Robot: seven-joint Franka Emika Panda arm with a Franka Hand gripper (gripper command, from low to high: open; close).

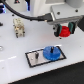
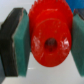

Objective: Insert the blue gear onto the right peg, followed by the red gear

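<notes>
My gripper point(image 1: 63, 32) is shut on the red gear point(image 1: 65, 32), holding it in the air above and to the exterior view's right of the plate. In the wrist view the red gear point(image 2: 50, 36) fills the middle, toothed with a dark centre hole, clamped between teal finger pads point(image 2: 21, 44). The blue gear point(image 1: 51, 52) lies flat on the grey, black-rimmed plate point(image 1: 35, 61), on its right-hand side. The right peg passes up through the blue gear's hub. The left peg point(image 1: 37, 53) stands bare as a thin dark pin.
A small cream-coloured toothed fixture point(image 1: 19, 27) stands on the white table point(image 1: 15, 70) at the exterior view's left. Dark cables point(image 1: 30, 15) run along the back. Blue and white equipment sits behind the arm.
</notes>
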